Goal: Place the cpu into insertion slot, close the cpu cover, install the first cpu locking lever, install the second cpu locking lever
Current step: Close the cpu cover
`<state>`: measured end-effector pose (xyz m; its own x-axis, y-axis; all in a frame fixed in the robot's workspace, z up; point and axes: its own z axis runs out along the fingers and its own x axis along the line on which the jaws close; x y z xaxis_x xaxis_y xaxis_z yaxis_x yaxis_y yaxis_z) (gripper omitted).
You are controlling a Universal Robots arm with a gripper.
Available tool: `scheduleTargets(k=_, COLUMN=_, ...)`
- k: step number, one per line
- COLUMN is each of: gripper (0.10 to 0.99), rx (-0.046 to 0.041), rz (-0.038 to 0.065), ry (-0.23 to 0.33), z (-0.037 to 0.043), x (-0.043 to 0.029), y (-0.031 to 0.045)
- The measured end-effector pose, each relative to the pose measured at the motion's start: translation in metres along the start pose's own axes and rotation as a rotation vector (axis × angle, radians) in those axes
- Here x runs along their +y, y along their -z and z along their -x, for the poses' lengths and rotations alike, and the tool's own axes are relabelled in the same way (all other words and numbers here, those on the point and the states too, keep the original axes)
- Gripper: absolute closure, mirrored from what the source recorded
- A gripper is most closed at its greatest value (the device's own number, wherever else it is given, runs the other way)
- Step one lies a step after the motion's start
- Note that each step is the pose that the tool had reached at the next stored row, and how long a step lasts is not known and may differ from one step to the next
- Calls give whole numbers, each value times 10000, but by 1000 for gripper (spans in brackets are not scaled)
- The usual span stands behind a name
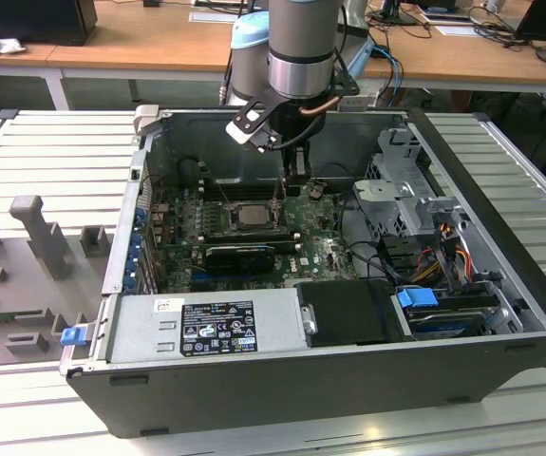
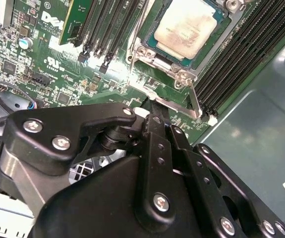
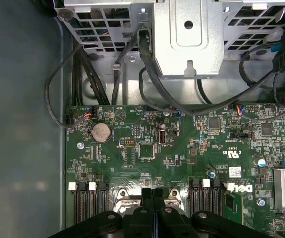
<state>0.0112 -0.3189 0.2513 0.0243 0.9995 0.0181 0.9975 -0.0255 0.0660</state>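
- Black gripper [image 2: 154, 105] is sitting nearest, its fingers pressed together with nothing discernible between them, tips just beside the raised locking lever [image 2: 194, 99].
- Beyond it, the cpu [image 2: 186, 26] is lying flat inside the cpu cover [image 2: 164, 59] window.
- Seating that lever probably wants a steady sideways-then-down push.
- First wrist view is adding the coin battery [image 3: 101, 132]; exterior view is showing the open computer case [image 1: 500, 190].

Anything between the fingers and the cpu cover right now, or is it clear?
Nothing visible blocks it. In the second wrist view the gripper sits just beside the cpu cover, with a metal locking lever at its tip and only bare motherboard between them.
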Motion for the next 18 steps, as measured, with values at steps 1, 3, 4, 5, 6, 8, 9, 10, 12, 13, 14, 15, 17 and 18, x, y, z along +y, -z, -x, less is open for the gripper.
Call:
scheduleTargets(k=1, gripper=980, rx=0, rz=0, ry=1, z=0, x=-4, y=0)
scheduleTargets(k=3, gripper=980, rx=0, rz=0, ry=0, z=0, x=-11, y=1)
scheduleTargets(k=4, gripper=980, rx=0, rz=0, ry=0, z=0, x=-13, y=1)
scheduleTargets(k=5, gripper=980, rx=0, rz=0, ry=0, z=0, x=-15, y=1)
scheduleTargets(k=6, gripper=980, rx=0, rz=0, ry=0, z=0, x=-18, y=1)
scheduleTargets(k=8, gripper=980, rx=0, rz=0, ry=1, z=1, x=-24, y=2)
scheduleTargets(k=9, gripper=980, rx=0, rz=0, ry=1, z=1, x=-29, y=2)
scheduleTargets(k=10, gripper=980, rx=0, rz=-1, ry=1, z=1, x=-34, y=2)
scheduleTargets(k=12, gripper=980, rx=0, rz=0, ry=0, z=1, x=-41, y=3)
scheduleTargets(k=13, gripper=980, rx=0, rz=0, ry=0, z=1, x=-45, y=3)
scheduleTargets(k=14, gripper=980, rx=0, rz=0, ry=0, z=1, x=-50, y=3)
scheduleTargets(k=15, gripper=980, rx=0, rz=0, ry=0, z=1, x=-53, y=4)
scheduleTargets(k=17, gripper=980, rx=0, rz=0, ry=1, z=1, x=-59, y=4)
scheduleTargets(k=18, gripper=980, rx=0, rz=0, ry=0, z=1, x=-62, y=4)
